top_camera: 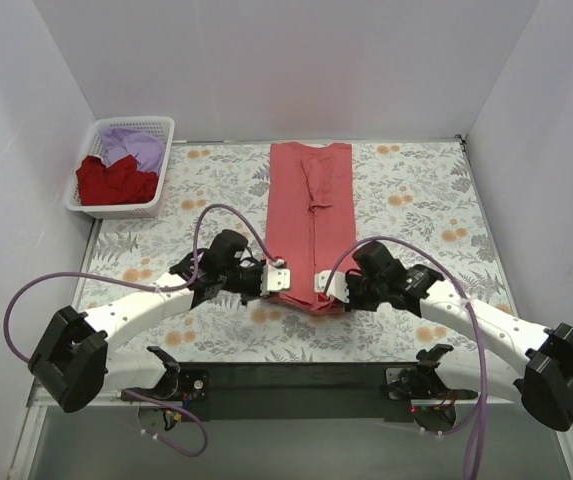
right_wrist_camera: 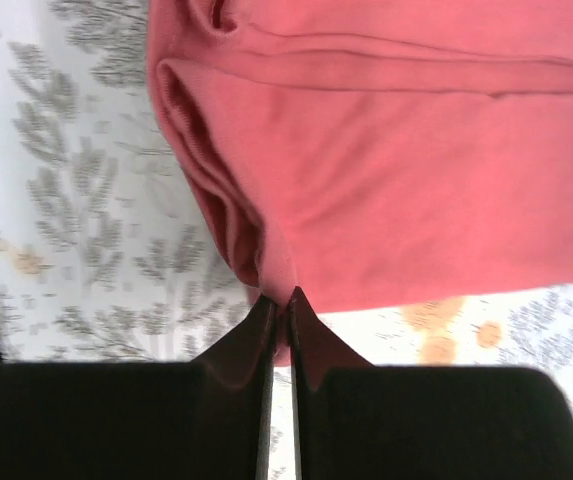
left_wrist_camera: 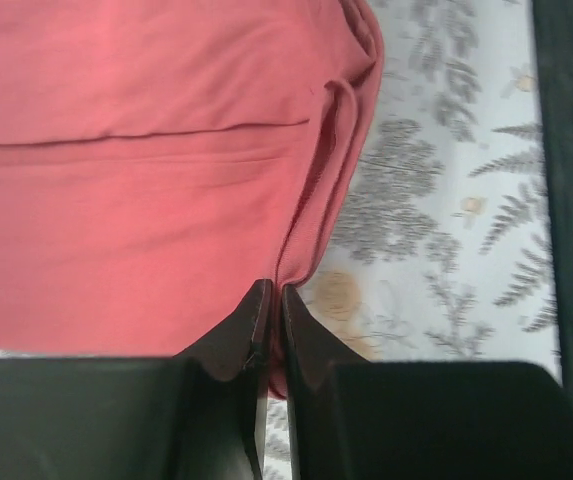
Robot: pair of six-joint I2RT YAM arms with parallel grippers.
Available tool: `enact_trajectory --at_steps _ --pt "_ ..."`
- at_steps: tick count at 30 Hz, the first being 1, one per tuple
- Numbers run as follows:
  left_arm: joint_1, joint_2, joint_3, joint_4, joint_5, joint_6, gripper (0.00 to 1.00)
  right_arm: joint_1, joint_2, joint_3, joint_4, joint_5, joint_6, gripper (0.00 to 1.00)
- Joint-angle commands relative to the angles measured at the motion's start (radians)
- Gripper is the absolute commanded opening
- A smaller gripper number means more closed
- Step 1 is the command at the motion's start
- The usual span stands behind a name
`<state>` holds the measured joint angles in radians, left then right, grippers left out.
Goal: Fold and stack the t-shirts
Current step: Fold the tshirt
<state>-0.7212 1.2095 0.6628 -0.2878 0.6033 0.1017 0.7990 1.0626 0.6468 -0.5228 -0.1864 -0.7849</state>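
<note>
The coral-red t-shirt (top_camera: pixel 311 215) lies as a long narrow strip down the middle of the table, sleeves folded in. My left gripper (top_camera: pixel 278 277) is shut on its near left corner, and the pinched coral fabric (left_wrist_camera: pixel 166 180) shows between the fingers in the left wrist view. My right gripper (top_camera: pixel 330 285) is shut on its near right corner, with the fabric (right_wrist_camera: pixel 386 170) bunched at the tips. The near hem is lifted a little. A darker red t-shirt (top_camera: pixel 114 180) and a lavender t-shirt (top_camera: pixel 134 145) lie crumpled in the basket.
The white lattice basket (top_camera: pixel 162 165) stands at the far left corner. The grey-and-orange floral cloth (top_camera: pixel 416 200) covers the table. White walls close in the back and both sides. A black bar (top_camera: pixel 296 375) runs along the near edge between the arm bases.
</note>
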Motion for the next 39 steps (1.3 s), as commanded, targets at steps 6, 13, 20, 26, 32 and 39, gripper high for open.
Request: enact_trajectory --at_steps 6,13,20,26,32,39 --pt "0.175 0.217 0.191 0.133 0.085 0.119 0.00 -0.214 0.196 0.198 0.081 -0.065 -0.249 0.01" --pt "0.269 0.478 0.409 0.214 0.116 0.156 0.00 -0.342 0.414 0.385 0.152 -0.113 -0.356 0.01" --pt "0.341 0.702 0.618 0.237 0.136 0.174 0.00 -0.414 0.620 0.556 0.191 -0.134 -0.408 0.01" --pt "0.353 0.832 0.733 0.240 0.128 0.179 0.00 -0.449 0.763 0.672 0.193 -0.136 -0.430 0.01" --pt "0.358 0.884 0.752 0.271 0.107 0.182 0.00 -0.462 0.841 0.732 0.214 -0.122 -0.430 0.02" --pt "0.370 0.831 0.733 0.355 0.038 0.073 0.41 -0.471 0.818 0.767 0.245 -0.051 -0.356 0.49"
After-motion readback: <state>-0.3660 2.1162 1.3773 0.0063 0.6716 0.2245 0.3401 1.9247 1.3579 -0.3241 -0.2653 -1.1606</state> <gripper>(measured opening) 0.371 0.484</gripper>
